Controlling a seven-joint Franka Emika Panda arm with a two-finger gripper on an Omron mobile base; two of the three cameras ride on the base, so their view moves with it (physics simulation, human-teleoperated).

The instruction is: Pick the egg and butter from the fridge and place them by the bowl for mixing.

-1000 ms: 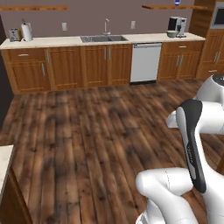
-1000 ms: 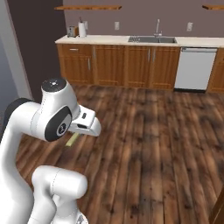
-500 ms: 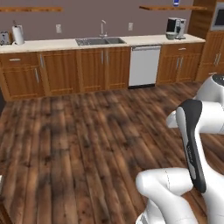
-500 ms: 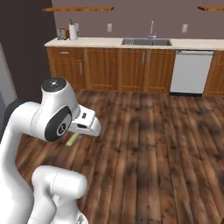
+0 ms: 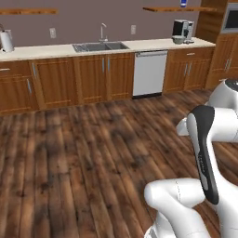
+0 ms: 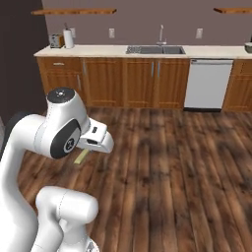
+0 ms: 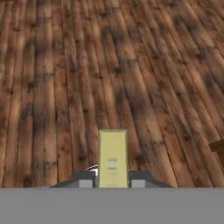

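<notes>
My gripper (image 7: 113, 182) is shut on the butter (image 7: 113, 158), a thin olive-yellow stick that juts forward between the two fingertips over the wooden floor. From the right base view the butter (image 6: 81, 157) pokes out below the white hand, held above the floor. The bowl (image 5: 178, 40) stands far off on the counter beside the coffee machine (image 5: 182, 29), and its edge also shows as the bowl (image 6: 248, 47) at the far right. The egg and the fridge are out of view.
A long wooden counter (image 5: 56, 51) with a sink (image 5: 98, 46) and a white dishwasher (image 5: 149, 73) runs along the far wall. A toaster (image 6: 56, 41) and paper roll (image 6: 68, 38) sit at its left end. Wooden floor (image 5: 83, 153) lies between me and it.
The whole scene has slid left in both base views, so the base has turned right. The butter stays in the shut gripper and the arm keeps its pose.
</notes>
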